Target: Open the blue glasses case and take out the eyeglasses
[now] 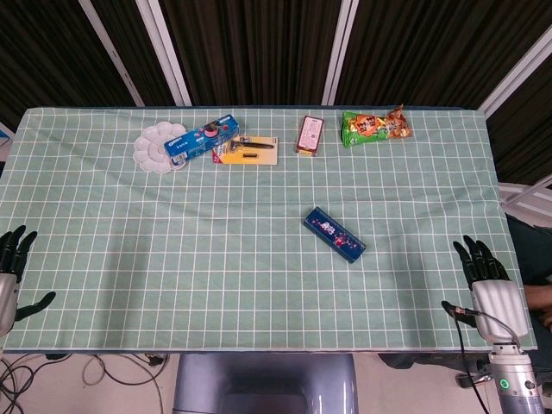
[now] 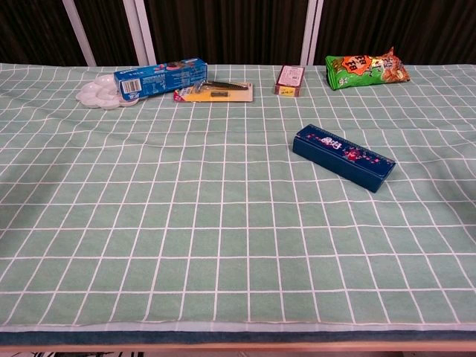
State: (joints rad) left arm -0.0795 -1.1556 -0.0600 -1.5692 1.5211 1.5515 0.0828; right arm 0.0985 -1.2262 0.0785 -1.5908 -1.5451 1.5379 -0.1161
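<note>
- Case (image 1: 334, 235): blue, long and narrow, with a pink and white print on its lid; lid down. It lies flat and diagonal a little right of centre in the head view, one end toward the upper left, the other toward the lower right. In the chest view (image 2: 343, 157) it sits right of centre. Nothing touches it.
- Surface (image 1: 216, 259): covered by a green cloth with a white grid, filling most of both views.
- Right hand (image 1: 485, 280): lower right corner of the head view, at the surface's near edge, fingers apart and pointing up the frame, holding nothing; well apart from the case. Not seen in the chest view.
- Left hand (image 1: 12, 276): lower left edge of the head view, partly cut off by the frame, dark fingers spread, holding nothing; well apart from the case.
- Small box (image 1: 310, 134): reddish, upper centre, along the far edge.
- Snack bag (image 1: 375, 127): green and orange, upper right, just beside the small box.
- Razor card (image 1: 247, 150): yellow backing with a dark razor, upper left of centre.
- Blue box (image 1: 202, 139): long, lying aslant, its right end touching the razor card, its left end over the palette.
- Palette (image 1: 153, 147): white, round-lobed, upper left.
</note>
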